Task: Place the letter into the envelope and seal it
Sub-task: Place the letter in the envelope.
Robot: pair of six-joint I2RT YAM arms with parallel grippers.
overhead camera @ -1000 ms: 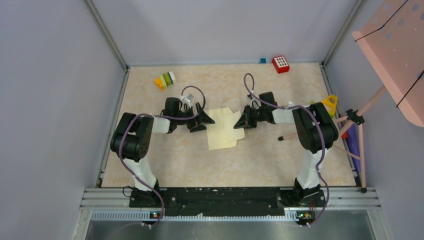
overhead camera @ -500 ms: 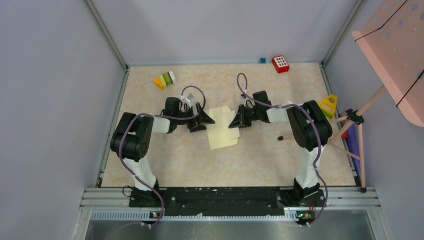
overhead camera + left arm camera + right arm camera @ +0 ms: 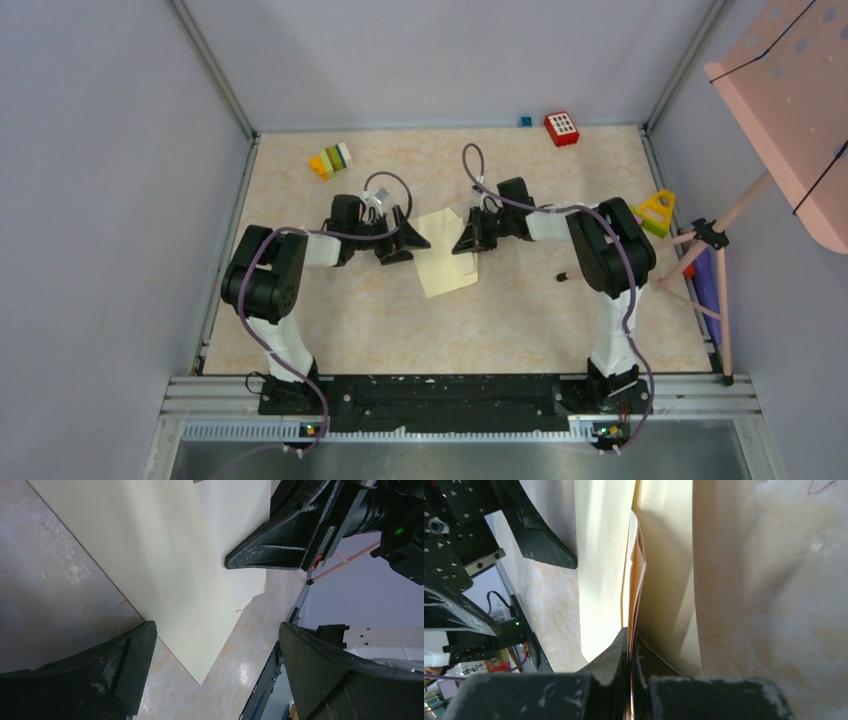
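Note:
The cream-yellow envelope (image 3: 445,262) lies flat mid-table; it also shows in the left wrist view (image 3: 165,555) and the right wrist view (image 3: 599,555). My left gripper (image 3: 405,243) is open, low at the envelope's left edge, its jaws straddling the near corner (image 3: 215,627). My right gripper (image 3: 463,240) is at the envelope's right edge, shut (image 3: 630,635) on a thin sheet seen edge-on, the letter (image 3: 636,570), which runs leftward into the envelope. Most of the letter is hidden. The right fingertip (image 3: 280,545) rests on the paper.
Stacked coloured blocks (image 3: 330,160) sit at the back left. A red block (image 3: 561,128) and a small blue cube (image 3: 525,121) are at the back wall. A yellow triangle (image 3: 657,212), a dark-tipped stick (image 3: 575,273) and a pink stand's tripod (image 3: 720,240) are at the right.
My right gripper has moved left with the sheet, and the paper showing right of the envelope has shrunk. The left gripper has not moved.

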